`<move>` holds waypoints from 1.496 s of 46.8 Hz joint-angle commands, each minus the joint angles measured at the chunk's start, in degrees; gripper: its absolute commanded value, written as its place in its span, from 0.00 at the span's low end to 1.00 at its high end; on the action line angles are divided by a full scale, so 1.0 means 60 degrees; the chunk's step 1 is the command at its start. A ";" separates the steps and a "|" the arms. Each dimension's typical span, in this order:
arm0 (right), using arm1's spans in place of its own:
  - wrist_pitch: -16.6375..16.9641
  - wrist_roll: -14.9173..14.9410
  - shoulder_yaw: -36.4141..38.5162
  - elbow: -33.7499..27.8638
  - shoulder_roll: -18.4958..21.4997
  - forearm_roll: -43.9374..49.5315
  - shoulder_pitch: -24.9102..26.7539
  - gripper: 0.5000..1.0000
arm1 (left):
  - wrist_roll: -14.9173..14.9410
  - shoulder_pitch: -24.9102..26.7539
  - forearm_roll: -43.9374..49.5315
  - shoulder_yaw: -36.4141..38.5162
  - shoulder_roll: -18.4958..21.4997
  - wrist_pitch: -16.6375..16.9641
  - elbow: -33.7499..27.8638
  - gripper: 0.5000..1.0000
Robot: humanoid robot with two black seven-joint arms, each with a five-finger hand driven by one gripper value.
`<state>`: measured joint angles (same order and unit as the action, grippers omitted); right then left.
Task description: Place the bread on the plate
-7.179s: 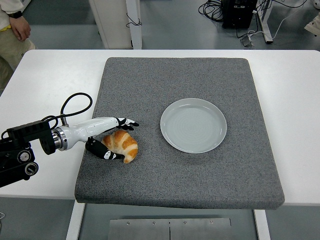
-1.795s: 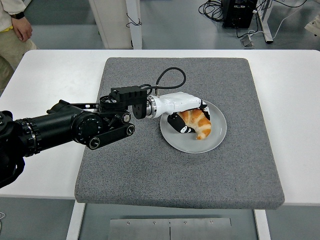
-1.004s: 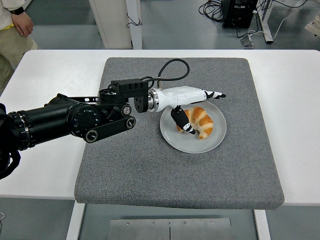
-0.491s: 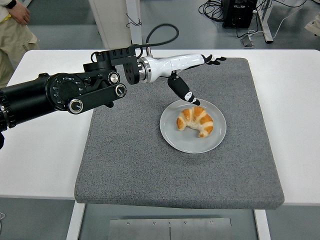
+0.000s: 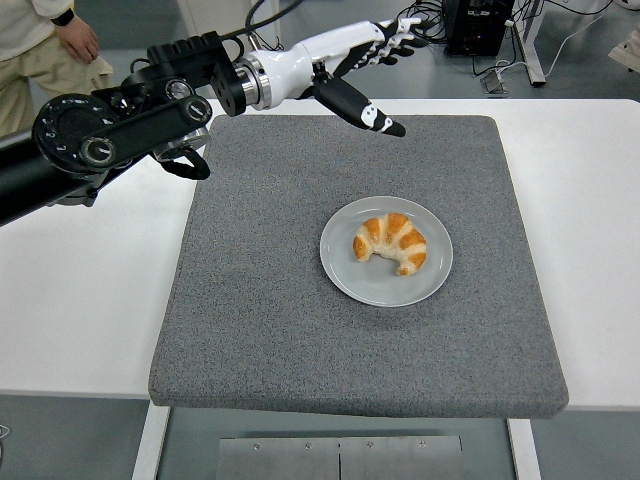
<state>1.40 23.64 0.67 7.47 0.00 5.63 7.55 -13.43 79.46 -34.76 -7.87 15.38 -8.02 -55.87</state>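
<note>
A golden croissant [image 5: 391,243] lies on the pale grey round plate [image 5: 352,284], which sits on the grey mat [image 5: 260,300]. My left hand [image 5: 385,75] is raised high over the mat's far edge, well clear of the plate, with its white palm and black fingers spread and nothing in them. Its thumb [image 5: 362,111] points down toward the mat. The black left arm [image 5: 110,130] stretches in from the left edge. No right arm shows.
The white table [image 5: 80,290] surrounds the mat. A person [image 5: 45,45] stands at the top left beyond the table's far edge. Cables and a dark box [image 5: 478,25] lie on the floor behind.
My left hand has lifted up and back from just above the plate to over the mat's far edge. The croissant stays on the plate. The person has shifted right.
</note>
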 commanded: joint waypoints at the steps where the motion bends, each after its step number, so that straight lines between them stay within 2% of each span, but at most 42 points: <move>1: 0.0001 0.0001 0.0005 0.0000 0.0000 0.0000 0.0001 1.00 | -0.0090 -0.0161 0.0417 -0.0167 0.0146 -0.0010 0.0025 0.94; 9: 0.0001 0.0001 0.0005 0.0000 0.0000 0.0000 0.0001 1.00 | -0.0031 -0.0703 0.0901 -0.0856 0.0234 0.0063 0.0229 0.94; 17: 0.0001 0.0001 0.0005 0.0000 0.0000 0.0000 0.0001 1.00 | -0.0119 -0.0967 0.0931 -0.1456 0.0088 0.0078 0.1137 0.94; 28: 0.0001 0.0001 0.0005 0.0000 0.0000 0.0000 0.0001 1.00 | -0.0104 -0.1567 0.1077 -0.2321 0.0132 0.0078 0.1255 0.94; 41: 0.0001 0.0001 0.0005 0.0000 0.0000 0.0000 0.0001 1.00 | -0.0090 -0.2300 0.2233 -0.3375 0.0059 0.0473 0.1826 0.94; 51: 0.0001 0.0001 0.0005 0.0000 0.0000 0.0000 0.0001 1.00 | -0.0134 -0.2461 0.3200 -0.3625 -0.0205 0.0459 0.2602 0.94; 60: 0.0001 0.0001 0.0005 0.0000 0.0000 0.0000 0.0001 1.00 | -0.0134 -0.2754 0.4313 -0.3771 -0.0747 0.0459 0.3481 0.94; 70: 0.0001 0.0001 0.0005 0.0000 0.0000 0.0000 0.0001 1.00 | -0.0119 -0.3032 0.4417 -0.4254 -0.0849 0.0444 0.3965 0.94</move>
<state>1.42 23.64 0.69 7.47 0.00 5.63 7.54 -14.17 61.46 -8.18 -33.04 10.50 -5.43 -32.76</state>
